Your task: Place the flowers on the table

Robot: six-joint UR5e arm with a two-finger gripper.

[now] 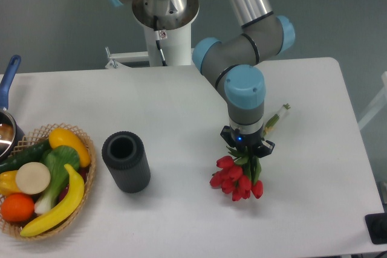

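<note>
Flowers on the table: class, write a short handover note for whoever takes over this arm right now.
Gripper: pointing down over the flowers, fingers around the leaves; whether it is clamped cannot be told.
Flowers: red buds low over or on the table, stems running back behind the gripper; contact is unclear.
Done: flowers brought to open tabletop, right of the black cylinder and the basket.
Left: confirm they rest on the table, open the gripper, lift away.

The white surface (169, 107) with rounded corners carries a wicker basket (84, 179) of produce at its left edge, a dark cylindrical cup (126, 162) just beside it, and a bunch of red tulips (237, 182) lying right of centre. A pot (7, 131) sits at the far left.
</note>
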